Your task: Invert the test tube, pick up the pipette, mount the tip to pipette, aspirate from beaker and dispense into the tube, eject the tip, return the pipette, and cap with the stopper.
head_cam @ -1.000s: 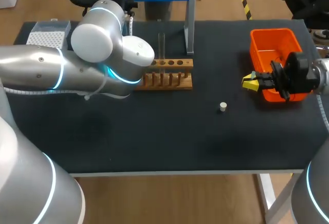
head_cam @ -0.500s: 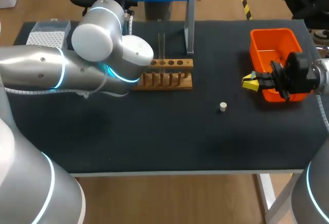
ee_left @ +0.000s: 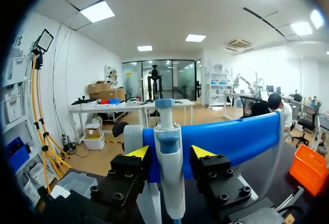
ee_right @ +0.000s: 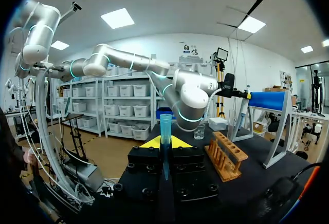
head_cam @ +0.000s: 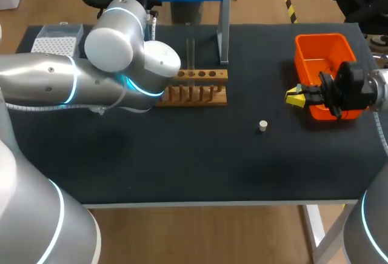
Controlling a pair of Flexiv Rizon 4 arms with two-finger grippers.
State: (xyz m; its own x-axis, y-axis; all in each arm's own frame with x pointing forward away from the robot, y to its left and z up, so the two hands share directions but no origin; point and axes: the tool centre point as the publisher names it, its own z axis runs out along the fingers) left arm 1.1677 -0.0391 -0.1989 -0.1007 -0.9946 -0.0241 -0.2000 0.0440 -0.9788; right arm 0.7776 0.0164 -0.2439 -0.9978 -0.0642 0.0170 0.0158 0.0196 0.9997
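Pipette (ee_left: 168, 157) hangs on its blue stand (ee_left: 241, 136), so left jaws straddle it spread, ready to grip; right jaws pinch a blue tube (ee_right: 165, 126)

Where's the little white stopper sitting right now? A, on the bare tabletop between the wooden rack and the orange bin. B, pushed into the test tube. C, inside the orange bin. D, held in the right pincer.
A: the stopper lies alone on the table, apart from the rack and the bin.

No legible text, label, number or sign in view except the Chinese characters on the back wall.
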